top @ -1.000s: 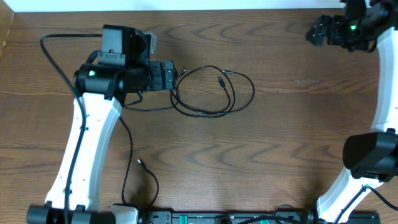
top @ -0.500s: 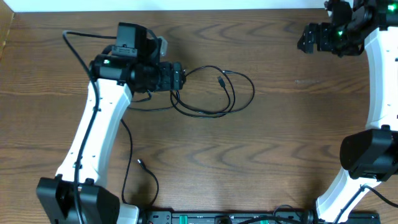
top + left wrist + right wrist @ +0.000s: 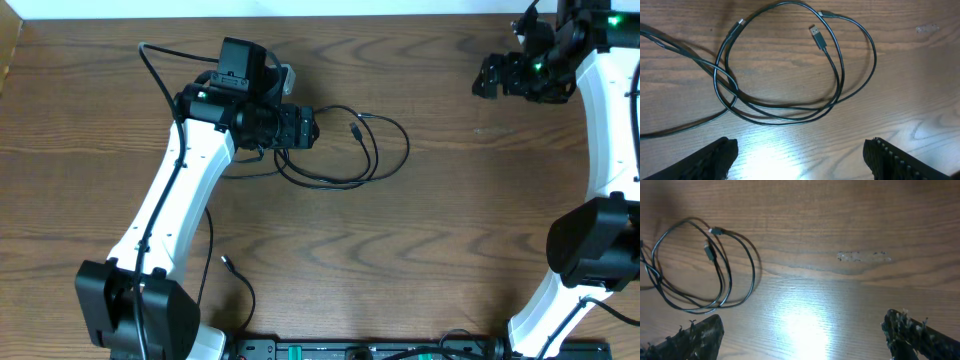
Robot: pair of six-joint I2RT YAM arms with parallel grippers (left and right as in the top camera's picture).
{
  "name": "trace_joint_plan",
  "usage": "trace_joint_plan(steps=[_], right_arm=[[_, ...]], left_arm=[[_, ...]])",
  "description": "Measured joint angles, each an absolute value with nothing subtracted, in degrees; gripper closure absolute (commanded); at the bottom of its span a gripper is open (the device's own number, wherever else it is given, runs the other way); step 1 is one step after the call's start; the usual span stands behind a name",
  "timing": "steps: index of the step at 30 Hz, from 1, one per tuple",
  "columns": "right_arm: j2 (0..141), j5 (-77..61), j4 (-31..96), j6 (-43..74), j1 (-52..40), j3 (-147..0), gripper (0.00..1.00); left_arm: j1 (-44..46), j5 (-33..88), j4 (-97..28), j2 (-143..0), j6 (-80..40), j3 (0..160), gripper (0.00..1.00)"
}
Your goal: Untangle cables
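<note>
Both arms' jaws spread, empty. Thin black looped cables (image 3: 818,38) cross at nine o'clock; tugging there might cinch a knot.

The table (image 3: 400,250) is brown wood with visible grain, smooth and semi-glossy, with white glare at 6 o'clock in the left wrist view. The cables (image 3: 840,82) have smooth black sheathing with a slight sheen. The left gripper (image 3: 800,152) has matt black, ridged fingers (image 3: 900,160).

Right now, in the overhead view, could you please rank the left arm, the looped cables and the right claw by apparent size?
1. left arm
2. looped cables
3. right claw, though it may be raised nearer the camera, which would make it look bigger.
</note>
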State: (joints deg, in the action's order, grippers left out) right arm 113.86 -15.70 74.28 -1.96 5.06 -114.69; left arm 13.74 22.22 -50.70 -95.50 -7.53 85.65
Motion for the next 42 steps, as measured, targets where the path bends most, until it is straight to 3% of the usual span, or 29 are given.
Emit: trace_joint_plan(steps=[8,25,42], right_arm=[[113.86,-16.27,72.69,-1.93,5.06,-110.8,0.02],[113.86,-16.34,72.6,-1.93,4.78,-110.45,0.01],[113.86,-16.53,72.58,-1.93,4.51,-110.43,0.01]], left_arm=[[14.39,22.22,-49.6,-99.07,-7.81,85.65,0.25],[15.11,20.23,-52.51,-102.54,-14.96,85.3,0.27],[18.13,20.21,-42.02,-102.54,-28.49,74.32,0.34]])
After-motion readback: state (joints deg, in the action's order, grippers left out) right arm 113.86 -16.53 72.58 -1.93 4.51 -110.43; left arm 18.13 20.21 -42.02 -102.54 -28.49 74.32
